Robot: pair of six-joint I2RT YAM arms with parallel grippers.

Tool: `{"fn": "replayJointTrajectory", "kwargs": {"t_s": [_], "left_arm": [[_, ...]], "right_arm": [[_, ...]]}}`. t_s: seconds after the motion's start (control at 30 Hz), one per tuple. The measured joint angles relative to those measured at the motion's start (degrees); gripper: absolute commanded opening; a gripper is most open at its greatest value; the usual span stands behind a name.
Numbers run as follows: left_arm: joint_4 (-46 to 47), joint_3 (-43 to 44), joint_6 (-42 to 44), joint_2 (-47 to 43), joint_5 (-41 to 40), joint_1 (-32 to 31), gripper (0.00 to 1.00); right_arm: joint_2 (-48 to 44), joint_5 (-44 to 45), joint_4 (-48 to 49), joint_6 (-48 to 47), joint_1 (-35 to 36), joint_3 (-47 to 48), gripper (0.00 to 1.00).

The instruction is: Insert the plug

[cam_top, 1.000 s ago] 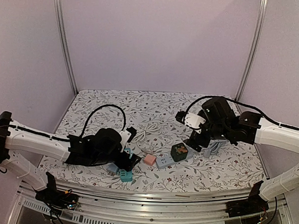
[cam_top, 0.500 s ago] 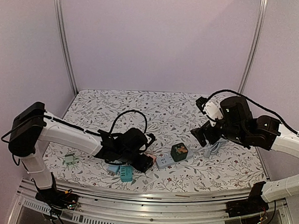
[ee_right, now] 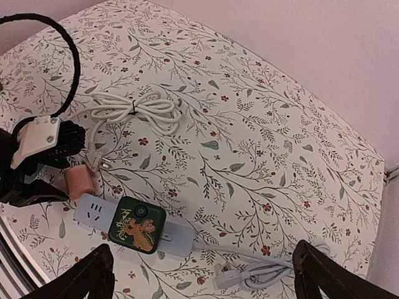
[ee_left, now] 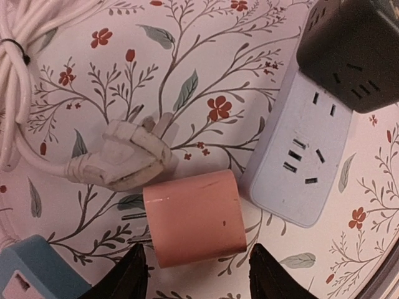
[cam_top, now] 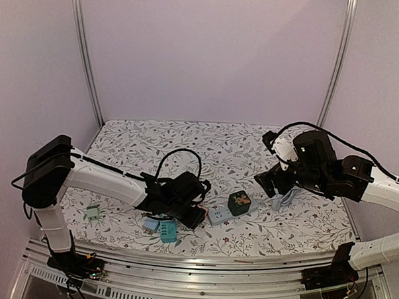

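Note:
A pink plug (ee_left: 193, 215) lies flat on the floral table, its two prongs pointing left, just left of the pale blue power strip (ee_left: 305, 162). My left gripper (ee_left: 201, 277) is low over it, one black finger on each side of the plug's near edge, jaws partly apart and touching nothing. A dark green cube adapter (ee_right: 137, 224) sits plugged into the strip (ee_right: 93, 208). My right gripper (ee_right: 212, 280) hangs wide open, high above the strip's right end, holding nothing. In the top view the left gripper (cam_top: 195, 215) covers the plug.
A white three-pin plug (ee_left: 128, 156) with its bundled cord (ee_right: 134, 109) lies against the pink plug's far side. The strip's grey cable (ee_right: 262, 274) is coiled at the right. Teal blocks (cam_top: 164, 229) sit by the left gripper and a small green part (cam_top: 93, 213) lies far left.
My left arm has reached right to the pink plug and its jaws have narrowed around it. My right arm has pulled back and up from the strip.

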Motion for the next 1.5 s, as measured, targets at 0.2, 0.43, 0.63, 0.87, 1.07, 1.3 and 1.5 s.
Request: {"fn": "replayJointTrajectory", "kwargs": {"t_s": [0.2, 0.43, 0.63, 0.87, 1.07, 1.3, 1.5], "left_arm": [[-0.5, 0.9, 0.2, 1.3, -0.6, -0.3, 0.44], [-1.3, 2.6, 0.6, 2.4, -3.0, -1.4, 0.27], [-1.4, 2.7, 1.3, 2.6, -4.9, -1.7, 0.18], [-1.3, 2.5, 3.0, 2.2, -5.3, -1.7, 0.12], [-1.4, 2.0, 4.0, 0.2, -5.3, -1.7, 0.11], [-1.6, 1.1, 4.5, -2.9, -4.5, -1.7, 0.11], [-1.9, -0.1, 4.5, -5.5, -1.7, -1.7, 0.10]], "right_arm": [[0.0, -0.2, 0.0, 0.0, 0.0, -0.1, 0.99], [-0.1, -0.2, 0.0, 0.0, 0.0, -0.2, 0.99], [-0.1, -0.2, 0.0, 0.1, 0.0, -0.2, 0.99], [-0.1, -0.2, 0.3, 0.4, 0.0, -0.2, 0.99], [-0.1, -0.4, 1.0, 0.9, 0.0, -0.2, 0.99], [0.3, -2.7, 2.4, 0.8, 0.0, -0.2, 0.99], [1.6, -4.9, 3.7, -5.1, 2.7, -0.5, 0.99]]}}
